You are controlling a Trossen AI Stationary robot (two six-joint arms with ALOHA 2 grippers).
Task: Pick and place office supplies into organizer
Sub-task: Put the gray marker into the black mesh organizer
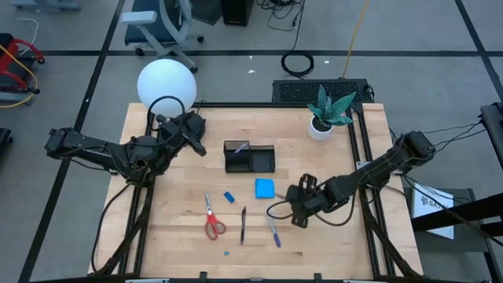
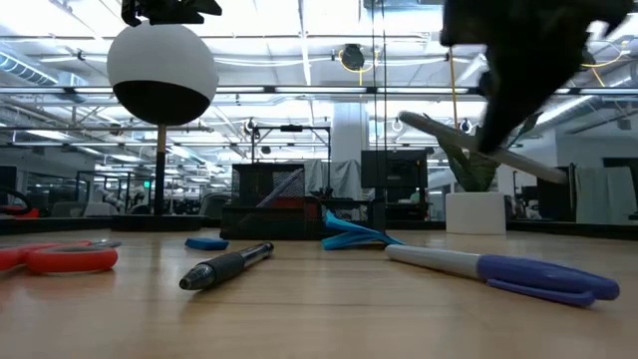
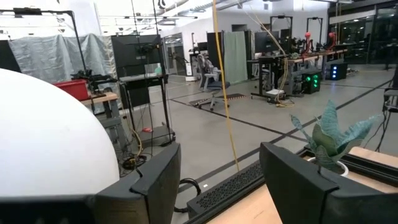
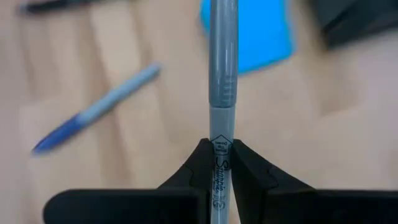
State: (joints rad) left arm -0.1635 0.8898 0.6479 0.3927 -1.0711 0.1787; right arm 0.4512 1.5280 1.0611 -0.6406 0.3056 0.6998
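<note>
Grey marker (image 4: 222, 81) is pinched between the right gripper's (image 4: 221, 163) two dark fingers (image 4: 194, 167), which press on its barrel from both sides; the marker is lifted clear of the worktop (image 1: 330, 244) and projects forward past the fingertips. In the high view the right gripper (image 1: 302, 203) sits over the right half of the worktop, just beside the blue pad (image 1: 265, 188), which lies flat near the centre.

Organizer (image 1: 249, 157), a black tray, stands behind the pad, toward the far edge, with one thin item leaning in its left compartment. On the worktop in front of it lie the red scissors (image 1: 212, 219), a small blue eraser (image 1: 229, 196), a black pen (image 1: 243, 224) and a blue pen (image 1: 273, 232), all well apart from the organizer, toward the near edge.

Left gripper (image 1: 191, 127) is raised near the far left corner, beside a white globe lamp (image 1: 166, 84). Its fingers (image 3: 155, 180) stand spread wide, with nothing between them.

A potted plant (image 1: 326, 110) stands at the far right corner.
</note>
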